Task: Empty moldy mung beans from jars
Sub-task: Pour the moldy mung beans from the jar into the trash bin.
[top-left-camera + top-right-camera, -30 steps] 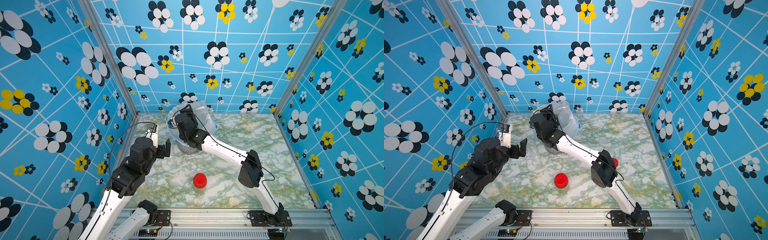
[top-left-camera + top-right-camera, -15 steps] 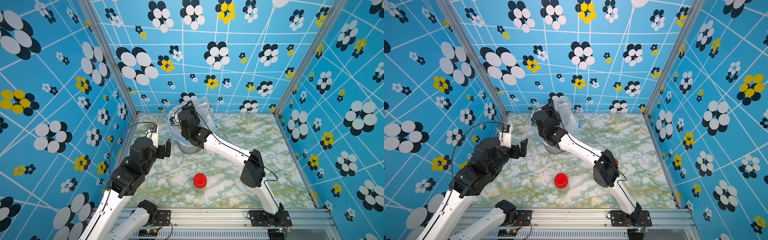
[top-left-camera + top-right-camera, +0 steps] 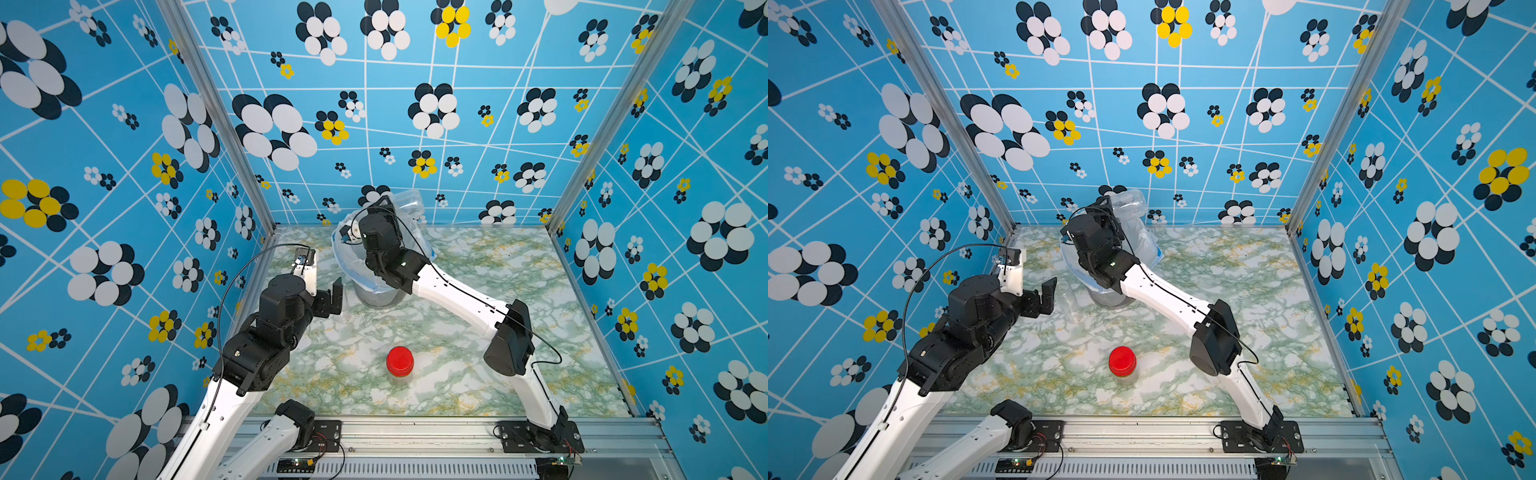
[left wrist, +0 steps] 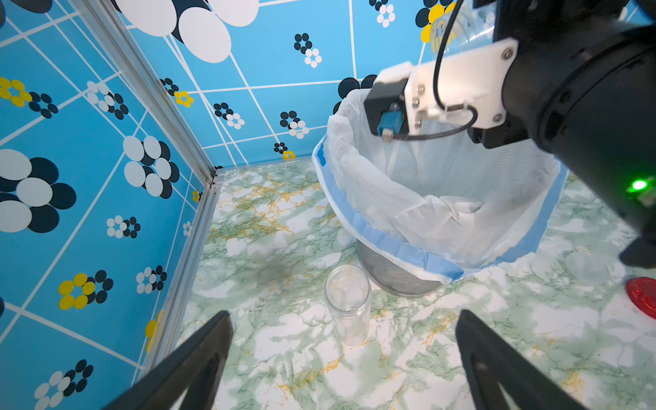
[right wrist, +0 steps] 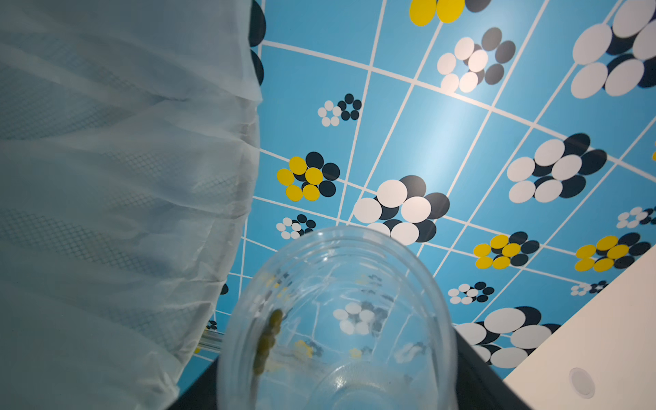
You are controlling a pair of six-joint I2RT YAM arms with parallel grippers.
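Jars are counted at three: tilted jar [image 5: 337, 284] clamped in right gripper [image 5: 337, 394] over bin [image 4: 372, 234], uncapped jar [image 4: 348, 294] before spread left gripper [image 4: 342, 319], red-lidded jar [image 3: 400, 361] in front of both.

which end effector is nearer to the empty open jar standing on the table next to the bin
Left. The left end effector hangs open high above the table, short of the jar. The right end effector is up over the bin, gripping a second jar.

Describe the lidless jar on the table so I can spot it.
Find the bagged bin at the table's back. A tall clear jar stands by its base, toward the left arm. Unlike the red-lidded jar up front, it has no lid.
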